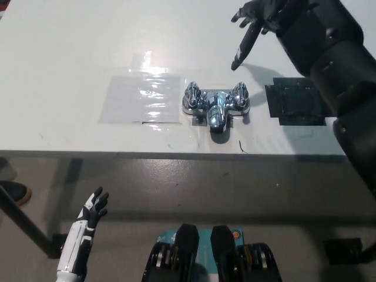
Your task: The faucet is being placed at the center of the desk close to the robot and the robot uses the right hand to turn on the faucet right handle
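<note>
1. My right hand (257, 22) hangs over the desk (70, 47), fingers spread wide, holding nothing.
2. A finger (242, 47) points down at the faucet (215, 107), which sits nearer my body than the hand, no contact.
3. The faucet right handle (241, 97) is closest to that fingertip, apart from it; the left handle (192, 96) is farther off.
4. A black patch (294, 108) lies under my forearm, beside the faucet.
5. My left hand (94, 207) rests low, off the desk's near edge, fingers apart, empty.
</note>
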### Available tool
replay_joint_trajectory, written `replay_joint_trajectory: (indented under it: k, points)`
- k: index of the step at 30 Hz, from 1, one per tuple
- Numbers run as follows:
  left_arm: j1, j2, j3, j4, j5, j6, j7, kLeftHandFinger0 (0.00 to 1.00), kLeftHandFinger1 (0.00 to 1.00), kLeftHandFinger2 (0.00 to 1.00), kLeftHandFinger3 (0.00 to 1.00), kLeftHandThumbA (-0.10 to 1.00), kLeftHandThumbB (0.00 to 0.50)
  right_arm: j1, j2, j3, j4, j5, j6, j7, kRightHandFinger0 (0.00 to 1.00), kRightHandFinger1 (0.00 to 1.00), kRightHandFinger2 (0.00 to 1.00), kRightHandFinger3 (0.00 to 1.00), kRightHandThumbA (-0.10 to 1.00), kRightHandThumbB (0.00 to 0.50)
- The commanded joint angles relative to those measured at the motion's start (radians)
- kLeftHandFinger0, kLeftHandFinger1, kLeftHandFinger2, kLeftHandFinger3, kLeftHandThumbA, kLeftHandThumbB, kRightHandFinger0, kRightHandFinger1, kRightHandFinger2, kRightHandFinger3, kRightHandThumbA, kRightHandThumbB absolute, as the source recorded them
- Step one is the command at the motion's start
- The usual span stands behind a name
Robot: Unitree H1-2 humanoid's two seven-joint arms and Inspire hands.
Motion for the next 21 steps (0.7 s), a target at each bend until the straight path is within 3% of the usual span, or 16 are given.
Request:
replay_joint_trajectory:
  k: [1,4,7,12,21]
  points:
    - [0.0,0.011,0.006,-0.014,-0.012,-0.038,-0.004,1.0,1.0,1.0,1.0,1.0,0.5,-0.088,0.001,-0.001,0.008,-0.014,-0.022,-0.057,1.0,1.0,1.0,1.0,1.0,0.22]
    - [0.0,0.011,0.002,-0.014,-0.001,-0.039,-0.003,1.0,1.0,1.0,1.0,1.0,0.5,-0.076,0.005,0.009,0.011,-0.027,-0.015,-0.085,1.0,1.0,1.0,1.0,1.0,0.29]
    - [-0.001,0.013,0.002,-0.019,-0.001,-0.027,-0.004,1.0,1.0,1.0,1.0,1.0,0.5,-0.072,0.014,0.037,0.02,-0.043,-0.04,-0.064,1.0,1.0,1.0,1.0,1.0,0.288]
    - [-0.001,0.015,0.004,-0.025,-0.007,-0.021,-0.007,1.0,1.0,1.0,1.0,1.0,0.5,-0.058,0.032,0.042,0.031,-0.04,-0.031,-0.057,1.0,1.0,1.0,1.0,1.0,0.243]
    - [0.006,0.011,0.006,-0.047,-0.008,-0.005,-0.004,1.0,1.0,1.0,1.0,1.0,0.5,-0.024,0.047,0.04,0.066,-0.034,-0.014,-0.02,1.0,1.0,1.0,1.0,1.0,0.237]
